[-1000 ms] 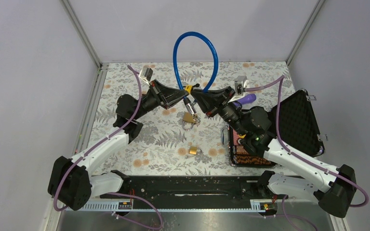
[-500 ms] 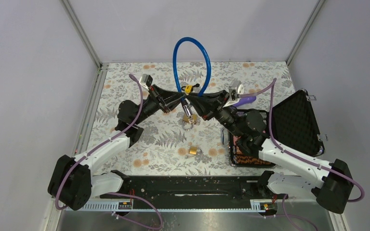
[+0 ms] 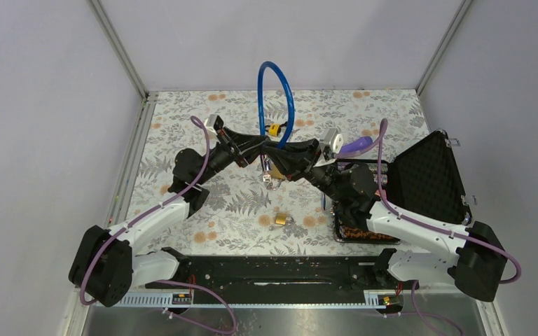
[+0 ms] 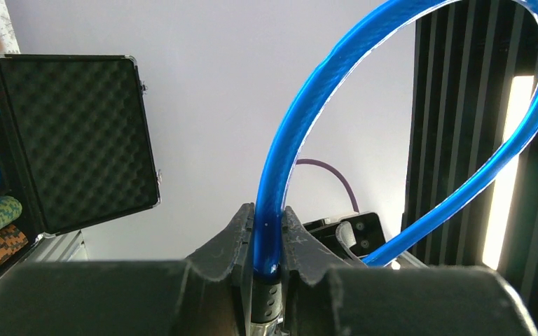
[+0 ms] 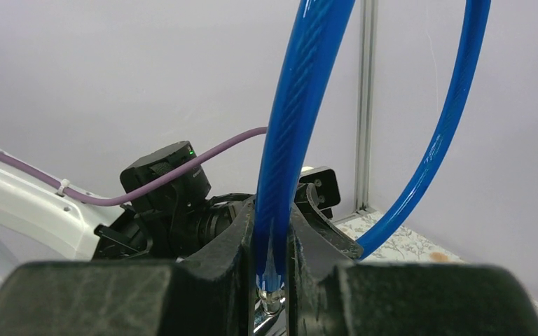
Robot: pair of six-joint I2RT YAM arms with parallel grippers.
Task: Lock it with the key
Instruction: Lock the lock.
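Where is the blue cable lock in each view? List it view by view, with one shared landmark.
Top external: blue cable lock arches above both grippers, centre.
Left wrist: rises between the fingers, looping right.
Right wrist: same, centre.
Shared landmark: open black case, also in left wrist view.

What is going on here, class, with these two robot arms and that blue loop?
Both arms are working on a blue cable lock, held up as a loop above the table. The left end effector is clamped on one end of the cable, and the right end effector grips the other end. The two ends meet mid-table. A small brass padlock lies loose on the table, and an open black case sits to the right.
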